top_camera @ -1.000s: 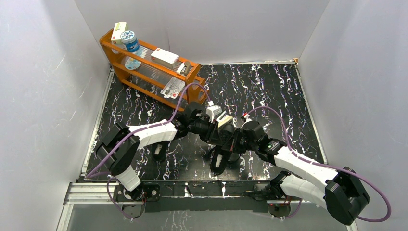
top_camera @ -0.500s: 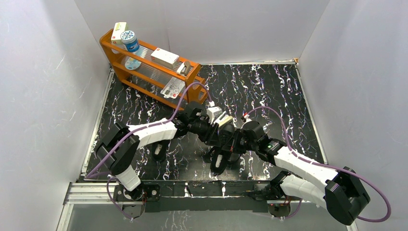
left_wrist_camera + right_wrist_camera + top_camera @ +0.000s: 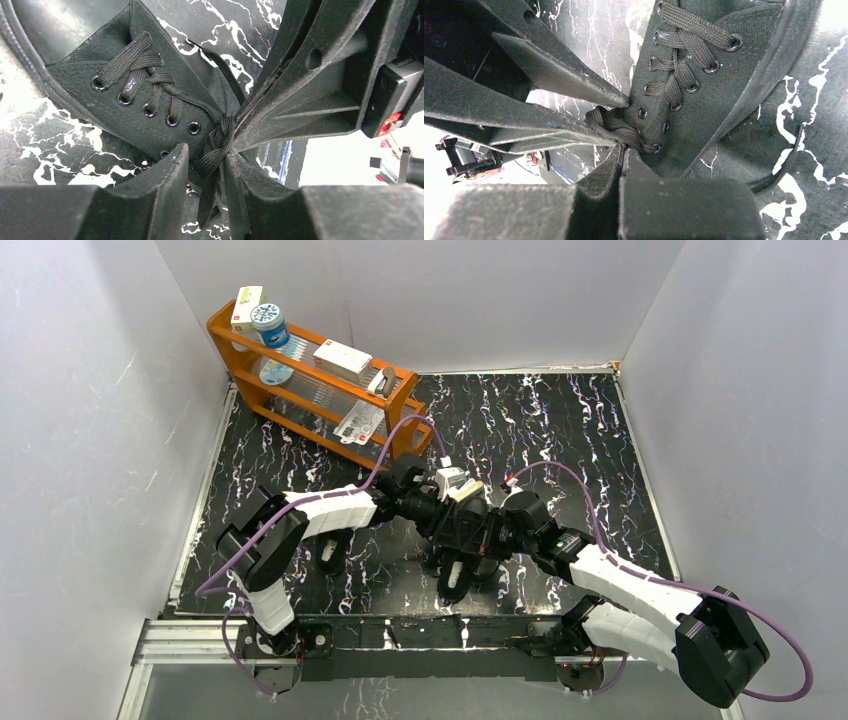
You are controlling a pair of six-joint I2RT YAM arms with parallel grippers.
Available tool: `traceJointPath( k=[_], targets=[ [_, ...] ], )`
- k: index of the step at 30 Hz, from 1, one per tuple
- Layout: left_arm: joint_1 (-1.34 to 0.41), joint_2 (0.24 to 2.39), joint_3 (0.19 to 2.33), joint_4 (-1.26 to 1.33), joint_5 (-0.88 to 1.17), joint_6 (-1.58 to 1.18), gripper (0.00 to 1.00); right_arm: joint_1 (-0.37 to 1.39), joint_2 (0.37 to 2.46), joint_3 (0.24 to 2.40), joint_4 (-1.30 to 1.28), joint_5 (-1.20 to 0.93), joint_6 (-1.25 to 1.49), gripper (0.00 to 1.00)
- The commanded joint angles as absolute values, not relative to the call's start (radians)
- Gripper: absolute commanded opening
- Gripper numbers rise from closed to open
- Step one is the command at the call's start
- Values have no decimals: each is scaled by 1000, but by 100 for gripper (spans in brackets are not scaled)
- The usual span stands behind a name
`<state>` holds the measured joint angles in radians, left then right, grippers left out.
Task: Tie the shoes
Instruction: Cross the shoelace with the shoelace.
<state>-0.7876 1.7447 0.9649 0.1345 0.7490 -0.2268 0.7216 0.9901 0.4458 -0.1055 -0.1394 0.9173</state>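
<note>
Soft, limp shoe lace (image 3: 216,150): clamped in closed right fingers (image 3: 604,180); straddled, seemingly loose, by part-open left fingers (image 3: 160,175). Hold near crossing.

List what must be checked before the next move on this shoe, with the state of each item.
1. Right claw shut on the laces: ok, they run into its closed tips.
2. Left claw grip: cannot tell; its jaws stand apart with the laces between them.
3. Bow on this shoe: not ok; only a bunched twist with a loop.
4. Loose lace end lying free on the table: ok.
5. Other shoe: cannot tell; mostly hidden under the left arm.
</note>
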Motion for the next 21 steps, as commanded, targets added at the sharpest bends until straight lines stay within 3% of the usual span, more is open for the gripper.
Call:
traceJointPath(
  k=[1,6,9,12,17,21],
  targets=[
    [-795,1739,999,157,737,-213,25,717,990,478,-95,-141,906,3],
    [-795,1730,994,186,666,-243,10,718,998,482,-98,-155,902,4],
    [-801,1713,981,213,622,-259,0,717,998,501,-137,-169,888,9],
    [-801,1702,956,266,612,-298,0,717,991,540,-232,-178,847,19],
    [-806,1700,937,308,605,-348,0,689,989,696,-501,-178,695,46],
    [-807,1688,929,318,597,-368,0,606,1076,795,-592,-299,475,48]
  ],
)
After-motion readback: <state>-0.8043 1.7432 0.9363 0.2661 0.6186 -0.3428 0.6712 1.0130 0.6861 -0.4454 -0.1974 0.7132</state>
